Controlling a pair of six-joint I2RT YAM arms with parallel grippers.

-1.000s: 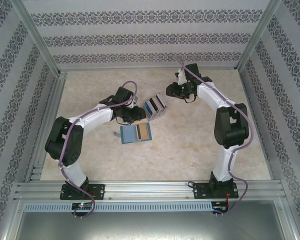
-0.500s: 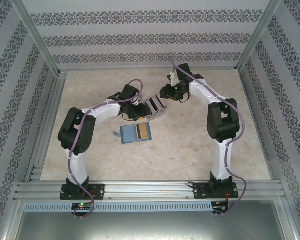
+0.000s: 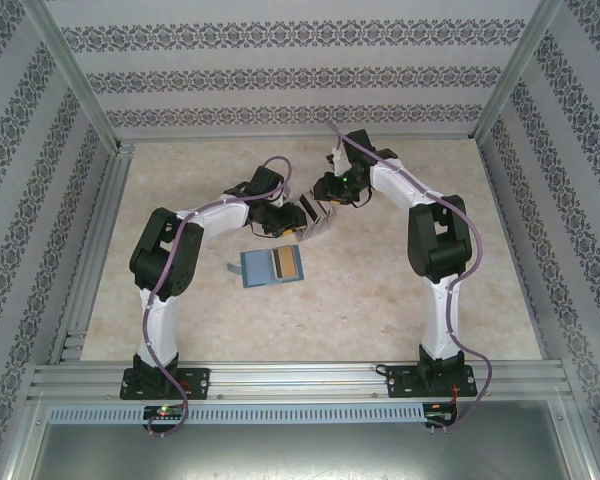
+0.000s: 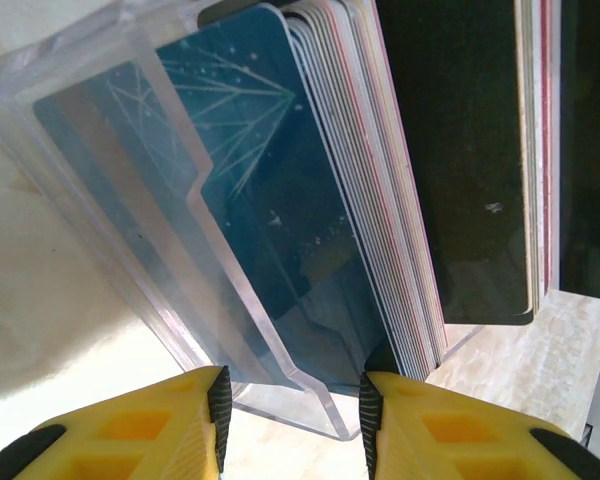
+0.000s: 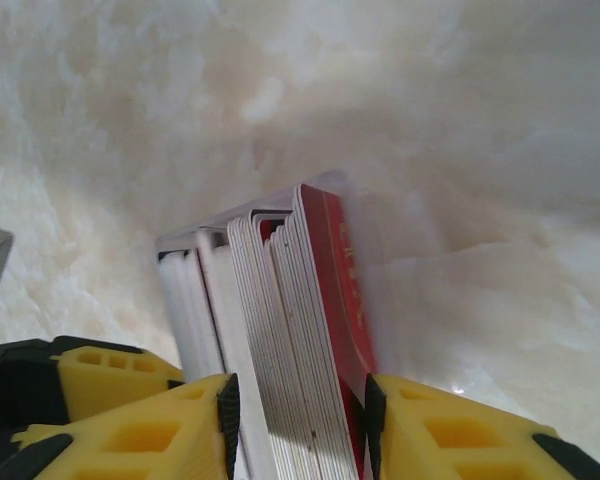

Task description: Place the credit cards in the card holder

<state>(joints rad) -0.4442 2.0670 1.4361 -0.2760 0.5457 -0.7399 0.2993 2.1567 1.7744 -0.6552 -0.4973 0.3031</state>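
Closing in from both sides: the left tool (image 4: 292,392) is part open at a bottom corner of the clear card holder (image 4: 180,330), with its yellow pads near the plastic wall and the card edges. The right tool (image 5: 298,400) is part open over the credit cards (image 5: 310,330) standing in the holder, whitish ones with a red one outermost. Whether its pads will meet clear wall or bare card, I cannot tell.

In the top view the holder sits mid-table, tilted, between the two tools. An open blue wallet lies flat on the table (image 3: 400,300), with a tan-orange card (image 3: 287,264) with a dark stripe in its right side. The wallet is just on the arm-base side of the holder, and its long axis runs left-right.

The left arm is nearer it. Judgement: fetching that card means one tool must move away from the holder and reach back toward the bases.
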